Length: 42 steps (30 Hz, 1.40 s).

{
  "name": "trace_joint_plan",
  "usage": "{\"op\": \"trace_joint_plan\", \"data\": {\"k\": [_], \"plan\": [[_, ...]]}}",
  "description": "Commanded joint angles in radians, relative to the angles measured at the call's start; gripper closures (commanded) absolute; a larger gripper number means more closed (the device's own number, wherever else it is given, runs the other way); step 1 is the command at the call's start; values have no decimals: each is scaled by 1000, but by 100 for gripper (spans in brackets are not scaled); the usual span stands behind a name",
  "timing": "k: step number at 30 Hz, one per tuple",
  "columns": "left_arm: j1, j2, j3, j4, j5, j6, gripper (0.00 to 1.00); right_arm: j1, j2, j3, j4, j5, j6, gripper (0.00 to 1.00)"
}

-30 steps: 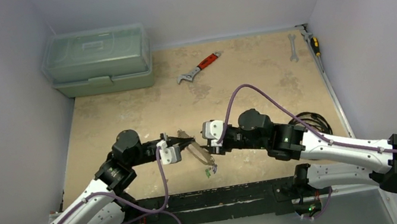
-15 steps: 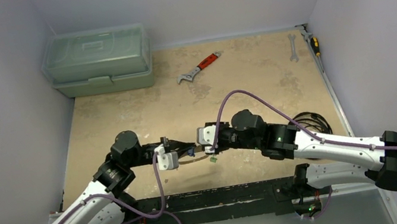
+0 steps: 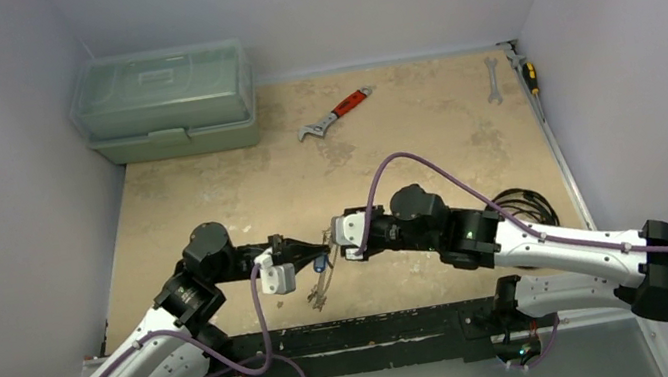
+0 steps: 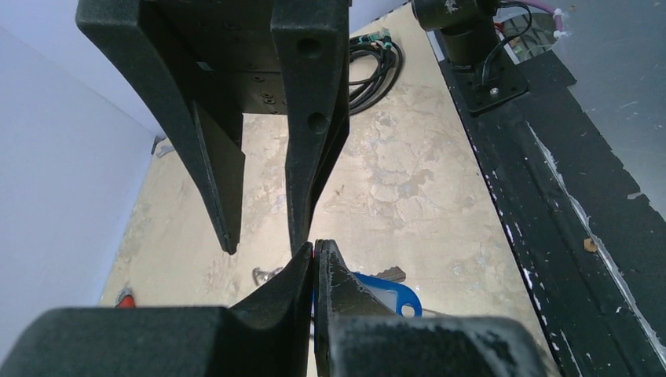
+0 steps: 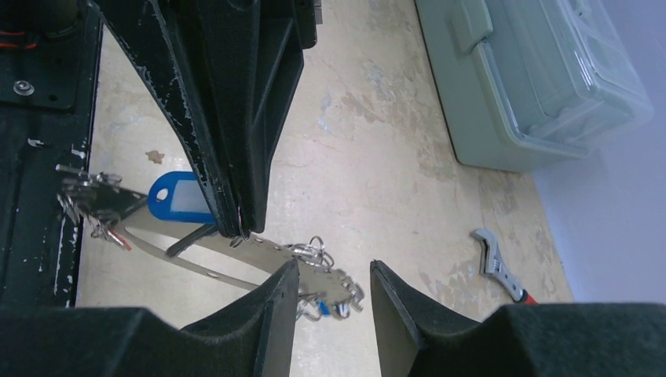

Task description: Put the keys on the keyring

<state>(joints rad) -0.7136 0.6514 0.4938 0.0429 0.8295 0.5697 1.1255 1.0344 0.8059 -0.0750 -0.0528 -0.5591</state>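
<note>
The keyring (image 5: 267, 250) shows as a thin silvery band looped under the two grippers. My left gripper (image 3: 311, 250) is shut on it, fingertips pinched together (image 4: 314, 248). The loop hangs from those tips toward the near edge (image 3: 317, 282). Several keys (image 5: 88, 200) bunch at one end of it beside a blue tag (image 5: 177, 198), which the left wrist view also catches (image 4: 385, 292). More small keys (image 5: 336, 297) cluster at the other end. My right gripper (image 5: 331, 271) faces the left one, open, its fingers either side of that end; contact cannot be told. It shows in the top view too (image 3: 334, 251).
A pale green toolbox (image 3: 165, 104) stands at the back left. A red-handled wrench (image 3: 335, 114) lies mid-back, with a silver spanner (image 3: 492, 80) and a screwdriver (image 3: 526, 72) at the back right. A black cable coil (image 3: 527, 203) sits right. A black rail (image 3: 363, 331) lines the near edge.
My right gripper has barely moved beside the left gripper, and its jaws have narrowed a little. The keyring has swung and now hangs between the two toward the near edge.
</note>
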Motion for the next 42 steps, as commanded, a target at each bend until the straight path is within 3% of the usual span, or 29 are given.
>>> {"op": "trace_joint_plan", "data": {"k": [1, 16, 22, 32, 42], "plan": [[5, -6, 26, 57, 28, 27, 100, 2, -2, -18, 61, -47, 16, 59], [5, 0, 50, 21, 33, 45, 100, 2, -163, -58, 100, -78, 132, 65], [6, 19, 80, 0, 77, 42, 100, 2, -148, -83, 144, 5, 206, 71], [5, 130, 238, -276, 256, 157, 100, 2, -119, -34, 219, 93, 295, 71], [4, 172, 308, -403, 329, 224, 100, 2, -34, 46, 111, -2, 268, 69]]}}
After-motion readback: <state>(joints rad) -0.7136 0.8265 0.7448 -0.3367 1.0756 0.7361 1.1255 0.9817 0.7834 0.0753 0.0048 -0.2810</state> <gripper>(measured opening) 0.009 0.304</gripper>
